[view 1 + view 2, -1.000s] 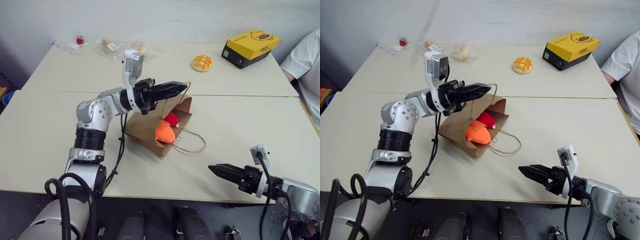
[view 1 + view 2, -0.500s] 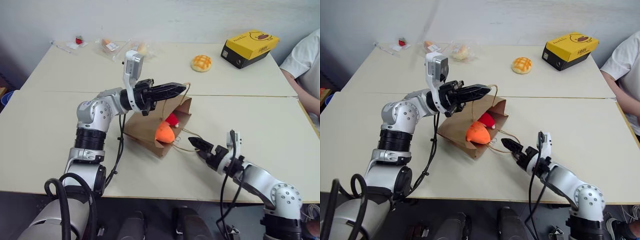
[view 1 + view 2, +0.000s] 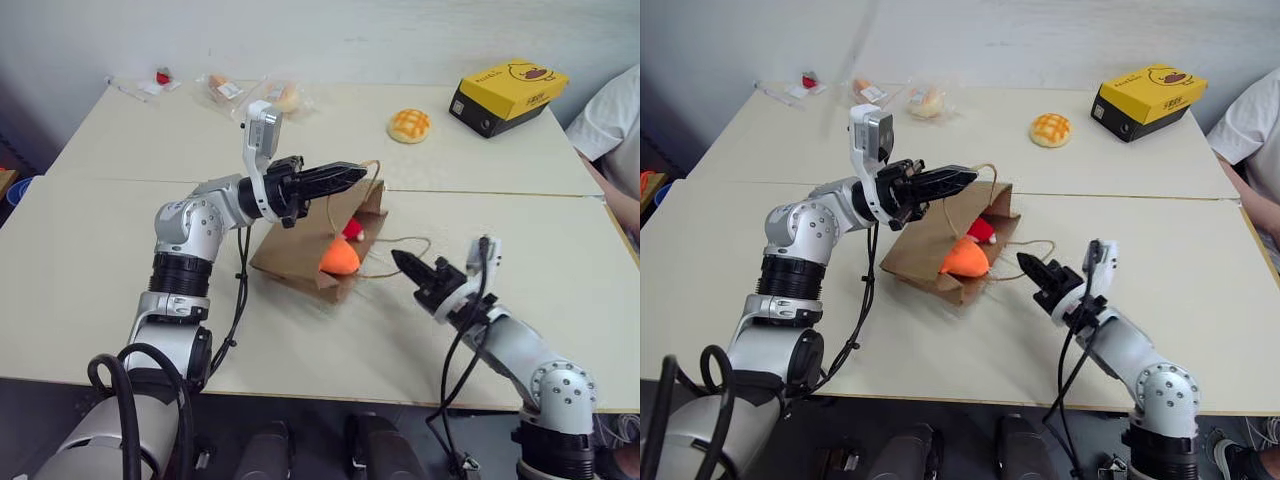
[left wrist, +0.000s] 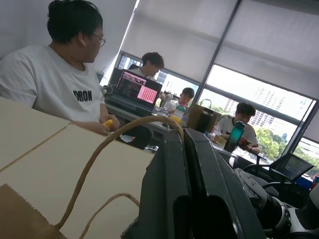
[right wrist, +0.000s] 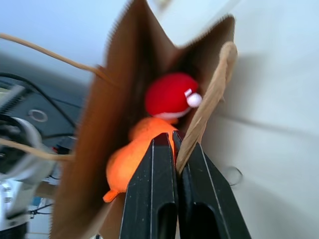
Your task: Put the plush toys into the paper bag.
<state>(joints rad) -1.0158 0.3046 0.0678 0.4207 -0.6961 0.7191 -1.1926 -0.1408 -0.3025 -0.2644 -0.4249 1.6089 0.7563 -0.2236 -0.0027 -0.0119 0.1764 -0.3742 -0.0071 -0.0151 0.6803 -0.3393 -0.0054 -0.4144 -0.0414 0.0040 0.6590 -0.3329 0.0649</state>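
Plush toys (image 3: 340,256) lie in paper bag (image 3: 300,250), handles clamped by left gripper (image 3: 352,173) and right gripper (image 3: 399,260)

Two pale tables (image 3: 520,215) pushed together, carrying brown paper bag (image 3: 295,255) mid-seam, bun (image 3: 409,125), yellow-black box (image 3: 507,94), far-corner plastic-wrapped items (image 3: 235,92), perhaps snacks.

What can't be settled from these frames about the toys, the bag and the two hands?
- Orange plush toy: head views show it at the paper bag mouth; how far inside is unclear.
- Red plush toy: mostly hidden by the bag wall in head views.
- Right hand: shut on a bag handle; blur hides the contact.
- Left hand: shut on the other handle, contact hidden.
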